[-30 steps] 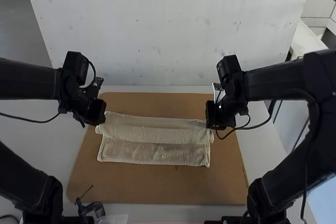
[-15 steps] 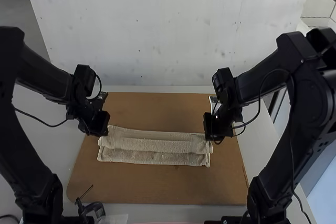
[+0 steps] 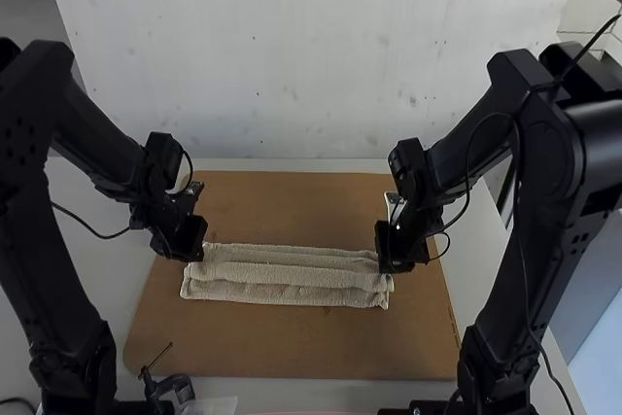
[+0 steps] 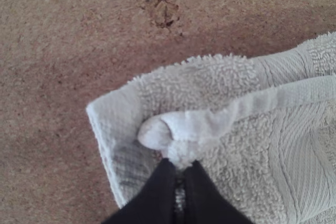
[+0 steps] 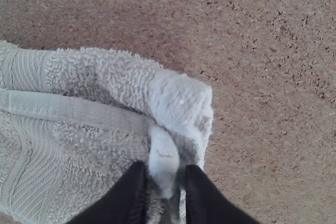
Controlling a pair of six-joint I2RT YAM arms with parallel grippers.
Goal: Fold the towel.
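1. High view: the towel (image 3: 282,293) lies in a long, narrow, layered strip across a brown board (image 3: 292,352) set on a pale table (image 3: 109,269). The left gripper (image 3: 197,254) is at one short end of the cloth, the right gripper (image 3: 389,267) at the other, with ridges running lengthwise between them.

2. Left wrist view: the left gripper (image 4: 180,179) is clamped on the towel near the corner of an upper layer, pinching a bunched bit of it above another layer. A small dark mark (image 4: 165,15) stains the speckled board just beyond the cloth.

3. Right wrist view: the right gripper (image 5: 167,179) is closed on a raised, pale tuft of the towel near its end, where the layers overlap. The speckled board extends beside the cloth.
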